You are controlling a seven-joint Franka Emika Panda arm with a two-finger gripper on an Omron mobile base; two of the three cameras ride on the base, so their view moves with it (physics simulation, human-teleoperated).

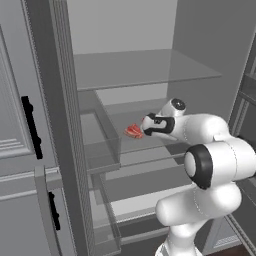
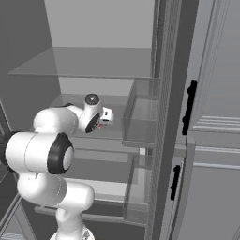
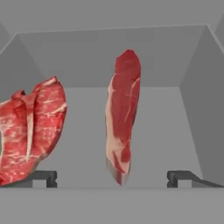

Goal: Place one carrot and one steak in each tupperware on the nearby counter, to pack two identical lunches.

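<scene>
The tall grey fridge stands with both doors swung wide, and everything here is best placed against its middle shelf. The cabinet left of the fridge carries two black handles, and the cabinet right of it has the same pair; clear door bins hang just inside the right door, level with that middle shelf and below it. The white arm rises in front of the fridge and bends forward so that its hand reaches in over the middle shelf, under the bare upper shelf.

On the middle shelf, toward its left part in the left base view, lie the red pieces of meat. From the hand camera, the steak straight ahead shows as a narrow upright slab, red with pale streaks, standing on the shelf floor well forward of the back wall. A second steak sits to the left of it, broader and marbled, apart from the first and cut off by the picture's edge.

The gripper has its fingers spread fully apart and grasping nothing. The narrow steak lies between the two tips, roughly midway, its lower end dipping just to their level; whether it touches either I cannot tell. In the left base view the hand sits just beside the meat, on its right
</scene>
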